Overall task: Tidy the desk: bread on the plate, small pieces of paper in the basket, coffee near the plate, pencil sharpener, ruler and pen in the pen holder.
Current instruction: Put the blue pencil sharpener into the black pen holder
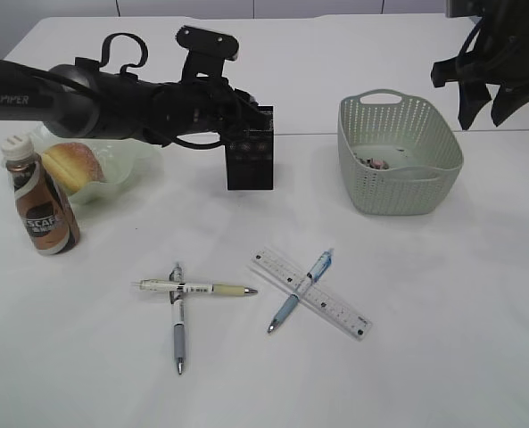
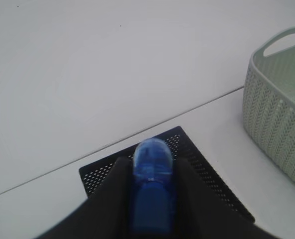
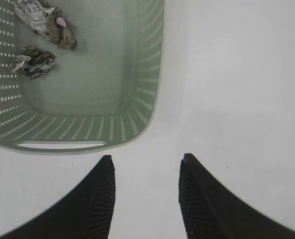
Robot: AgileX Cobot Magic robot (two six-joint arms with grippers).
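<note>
Looking straight down on a white tabletop (image 3: 237, 89). Pale green basket (image 3: 142, 99) filling the upper left, slotted walls sloping in to a smooth floor, a long handle slot cut through the near rim. Inside, toward the far left corner of the floor, two crumpled pieces of paper: the larger one (image 3: 44, 21) whitish with printed marks and a touch of pink, the smaller one (image 3: 34, 61) grey and darker, just beside it and against the left wall. Below the basket's near rim, the right pincer (image 3: 146, 172), two black ribbed fingers (image 3: 98, 199) spread with bare tabletop showing between, nothing held, tips clear of the basket.
</note>
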